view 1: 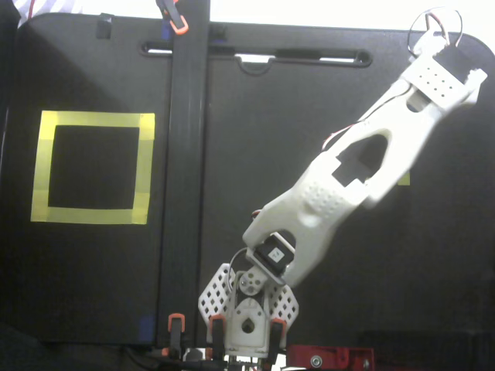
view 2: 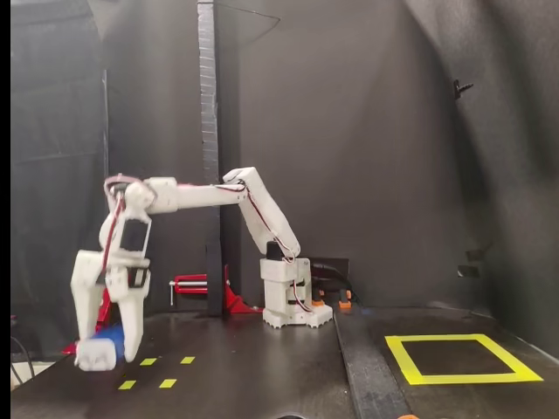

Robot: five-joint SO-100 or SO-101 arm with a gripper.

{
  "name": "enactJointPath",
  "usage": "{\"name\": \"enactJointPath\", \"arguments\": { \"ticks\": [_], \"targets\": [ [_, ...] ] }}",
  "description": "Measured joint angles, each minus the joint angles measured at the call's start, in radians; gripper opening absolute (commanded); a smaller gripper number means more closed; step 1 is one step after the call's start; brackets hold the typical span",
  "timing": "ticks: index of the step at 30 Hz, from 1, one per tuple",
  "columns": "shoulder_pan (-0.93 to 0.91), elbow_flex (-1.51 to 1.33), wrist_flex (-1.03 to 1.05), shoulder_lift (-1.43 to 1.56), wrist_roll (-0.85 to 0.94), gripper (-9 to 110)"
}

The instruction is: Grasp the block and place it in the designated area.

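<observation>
In a fixed view from the side, my white gripper (view 2: 112, 353) points down at the far left, low over the table. Its jaws are closed on the dark-blue block (view 2: 113, 334), which shows between the white fingers (view 2: 131, 336). I cannot tell whether the block rests on the table or hangs just above it. The designated area, a large yellow-taped square with a black interior (view 2: 402, 356), lies at the far right of the table. In a fixed view from above, the square (view 1: 144, 166) is at the left and the arm (view 1: 340, 185) reaches to the upper right. There the wrist (view 1: 441, 73) hides gripper and block.
Several small yellow tape squares (view 2: 168, 382) lie just right of the gripper. A black upright post (view 2: 207, 131) stands behind the arm base (view 2: 293, 305), and a flat strip on the table crosses the view from above as a dark bar (view 1: 186, 154). Orange clamps (view 1: 175, 321) sit near the base.
</observation>
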State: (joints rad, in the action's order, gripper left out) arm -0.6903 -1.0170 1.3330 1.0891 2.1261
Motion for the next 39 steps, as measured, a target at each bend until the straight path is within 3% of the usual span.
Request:
{"name": "enactJointPath", "arguments": {
  "ticks": [12, 21, 39],
  "targets": [
    [0.051, -0.046, 0.230, 0.190, -0.048, 19],
    [0.143, -0.324, 0.229, 0.448, -0.100, 19],
    [0.229, -0.614, 0.204, 0.647, -0.141, 19]
  ]
}}
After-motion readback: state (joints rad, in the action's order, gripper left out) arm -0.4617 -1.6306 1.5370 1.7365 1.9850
